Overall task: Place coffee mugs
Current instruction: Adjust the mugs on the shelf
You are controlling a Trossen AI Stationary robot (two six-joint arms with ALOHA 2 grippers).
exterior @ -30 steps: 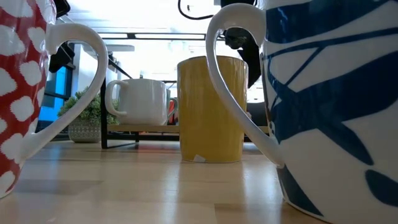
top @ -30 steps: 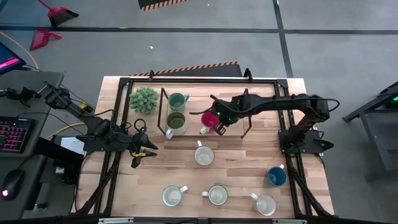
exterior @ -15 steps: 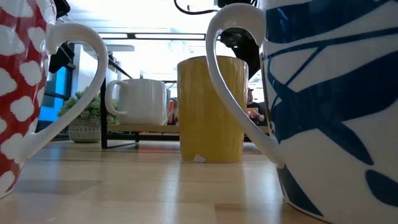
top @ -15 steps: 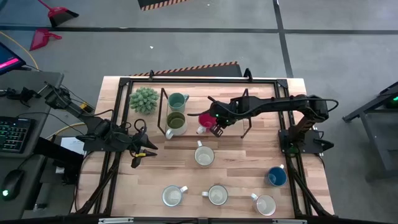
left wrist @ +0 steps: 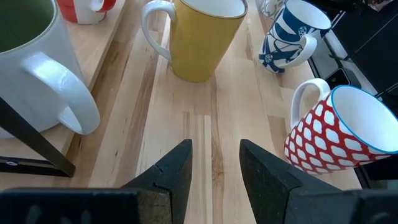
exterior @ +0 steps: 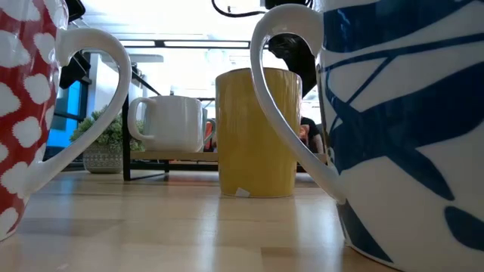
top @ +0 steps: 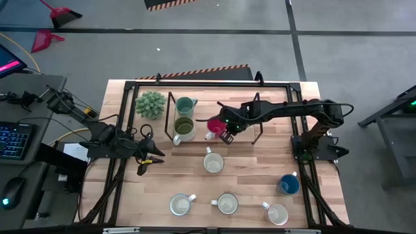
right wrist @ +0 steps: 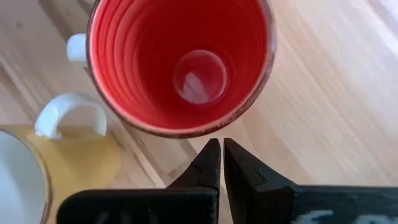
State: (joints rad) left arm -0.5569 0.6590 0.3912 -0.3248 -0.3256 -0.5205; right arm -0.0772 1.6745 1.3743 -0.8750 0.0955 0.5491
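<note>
Red mug (top: 216, 126) sits upper centre of the high view, mouth up, axis vertical, white handle pointing left toward the olive-green mug (top: 184, 127). Right end effector (top: 227, 136) is at its lower-right rim, fingers pressed together, just outside the rim, nothing between them. Teal-green mug (top: 185, 104) is just above the olive one, spiky plant (top: 151, 104) to their left. Left end effector (top: 156, 156) hangs over the desk (top: 253, 166) centre left, fingers spread, nothing between them. Blue mug (top: 288, 184) lower right; three pale mugs along the bottom edge, one more mid-frame.

Low view: yellow mug (exterior: 255, 131) upright at centre, white mug (exterior: 170, 123) behind on its left.

Left wrist view: spread fingers (left wrist: 171, 174) at the bottom, bare wood between; red-and-white patterned mug (left wrist: 336, 134) at right, upright.

Right wrist view: looking straight down into the red mug, closed fingertips (right wrist: 211, 158) at its rim at frame bottom.
</note>
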